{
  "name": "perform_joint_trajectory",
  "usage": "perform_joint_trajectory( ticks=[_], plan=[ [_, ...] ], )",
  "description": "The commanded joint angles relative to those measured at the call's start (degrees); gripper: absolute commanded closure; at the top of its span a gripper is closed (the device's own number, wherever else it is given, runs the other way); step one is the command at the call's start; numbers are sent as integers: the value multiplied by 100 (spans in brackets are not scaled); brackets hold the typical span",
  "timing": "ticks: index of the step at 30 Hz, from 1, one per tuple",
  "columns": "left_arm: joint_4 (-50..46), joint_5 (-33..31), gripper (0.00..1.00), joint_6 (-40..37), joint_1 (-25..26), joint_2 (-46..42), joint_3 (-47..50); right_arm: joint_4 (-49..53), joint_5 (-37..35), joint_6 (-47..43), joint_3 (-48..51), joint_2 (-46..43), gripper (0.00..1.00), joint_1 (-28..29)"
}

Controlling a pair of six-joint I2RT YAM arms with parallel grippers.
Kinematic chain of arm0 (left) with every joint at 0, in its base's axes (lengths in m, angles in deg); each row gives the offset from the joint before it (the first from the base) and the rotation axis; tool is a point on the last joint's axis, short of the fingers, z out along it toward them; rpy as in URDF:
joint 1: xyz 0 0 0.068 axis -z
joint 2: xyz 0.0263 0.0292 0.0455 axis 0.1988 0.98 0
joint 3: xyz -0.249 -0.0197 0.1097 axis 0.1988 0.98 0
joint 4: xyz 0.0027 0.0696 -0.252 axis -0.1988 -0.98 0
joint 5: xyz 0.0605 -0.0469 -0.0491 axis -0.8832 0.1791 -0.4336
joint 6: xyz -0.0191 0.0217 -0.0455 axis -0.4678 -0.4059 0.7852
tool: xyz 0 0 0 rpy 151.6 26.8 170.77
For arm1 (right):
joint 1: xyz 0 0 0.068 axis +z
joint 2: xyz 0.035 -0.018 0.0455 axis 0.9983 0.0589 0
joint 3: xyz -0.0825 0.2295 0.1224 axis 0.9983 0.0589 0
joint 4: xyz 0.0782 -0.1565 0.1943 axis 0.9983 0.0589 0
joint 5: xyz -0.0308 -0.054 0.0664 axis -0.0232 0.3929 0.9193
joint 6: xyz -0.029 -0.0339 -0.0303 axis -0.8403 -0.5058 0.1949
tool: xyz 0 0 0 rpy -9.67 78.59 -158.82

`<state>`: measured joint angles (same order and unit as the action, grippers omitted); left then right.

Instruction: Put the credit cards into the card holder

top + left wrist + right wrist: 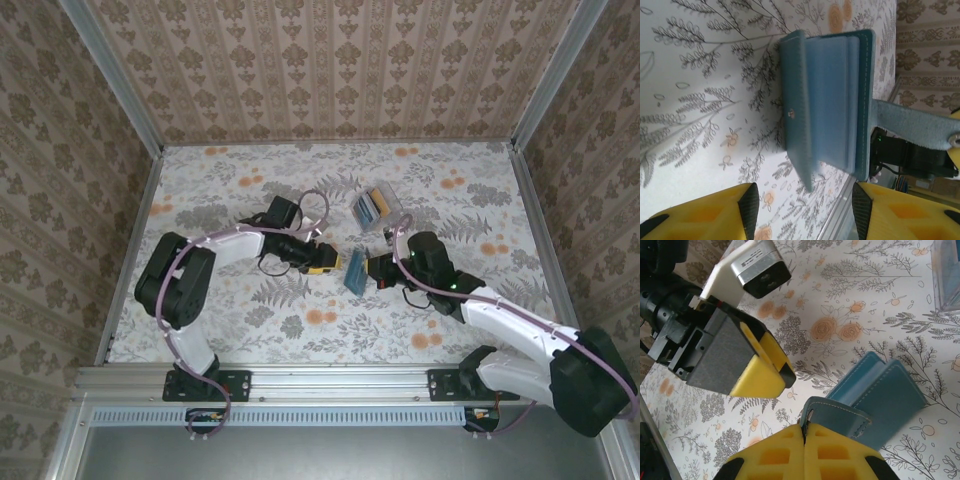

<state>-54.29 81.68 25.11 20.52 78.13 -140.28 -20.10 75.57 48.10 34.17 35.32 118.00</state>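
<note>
One card holder [885,400], pinched in the closed right hand [804,432], open left hand [804,202] just beside.

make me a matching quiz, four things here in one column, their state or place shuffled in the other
1. left pincer
2. right pincer
3. card holder
4. credit cards

a. fanned stack towards the back of the table
b. shut on a teal flap
c. open, nothing between its fingers
d. teal, spread open between the two arms

Pairs: 1-c, 2-b, 3-d, 4-a
</note>
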Motion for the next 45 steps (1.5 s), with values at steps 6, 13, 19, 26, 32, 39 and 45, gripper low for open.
perform_joint_trajectory(
  ticks=[6, 13, 19, 26, 32, 39, 45],
  plan=[
    [670, 71, 46, 465, -35, 474, -122, -161, -116, -24, 165, 27, 100, -39],
    [283, -198, 47, 262, -35, 502, -229, 261, -651, 401, 618, -326, 100, -389],
    [105, -327, 47, 78, 19, 522, -291, 888, -1298, 629, 792, -760, 100, -767],
    [-233, -534, 47, 80, 451, 1120, -1015, 970, -1347, 980, 861, -565, 100, -995],
    [-623, -796, 47, -129, 412, 1126, -1105, 1165, -1708, 1467, 1046, -571, 100, -1244],
    [-876, -789, 45, -286, 378, 1062, -1133, 1032, -1728, 1590, 1119, -484, 100, -1293],
    [-730, -620, 45, -190, 483, 1210, -1271, 745, -1612, 1570, 1129, -366, 100, -1294]
  ],
)
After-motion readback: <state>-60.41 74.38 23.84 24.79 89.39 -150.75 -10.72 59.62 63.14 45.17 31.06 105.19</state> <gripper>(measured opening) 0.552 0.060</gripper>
